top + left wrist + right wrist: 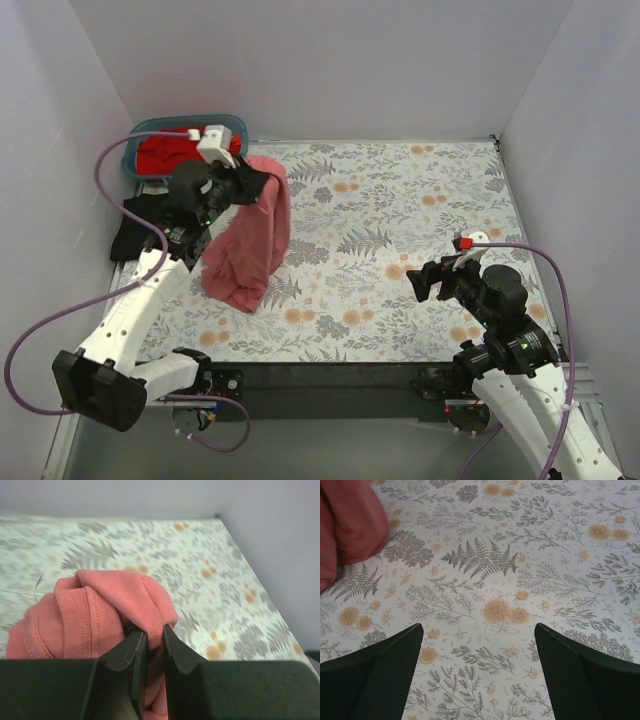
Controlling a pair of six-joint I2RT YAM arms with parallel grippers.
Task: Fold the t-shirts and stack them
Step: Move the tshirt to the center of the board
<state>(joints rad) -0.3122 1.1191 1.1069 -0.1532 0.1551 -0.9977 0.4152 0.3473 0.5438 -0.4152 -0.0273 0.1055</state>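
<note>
Two pincers: left pincer (pixel 154 630) pinches pink t-shirt (pixel 250 240) at bunched edge; right pincer (pixel 479 630) spread over open cover (pixel 400 200).

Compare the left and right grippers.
The left gripper is shut on the pink shirt; the right gripper is open and empty. The left gripper holds its shirt up beside the bin at far left; the right gripper is over bare floral cover, near right. Both have dark fingers.

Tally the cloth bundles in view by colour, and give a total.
Salmon-pink shirt, held by the left end effector: 1
Red bundle in the blue bin: 1
Black bundle, far left: 1
Total: 3
</note>
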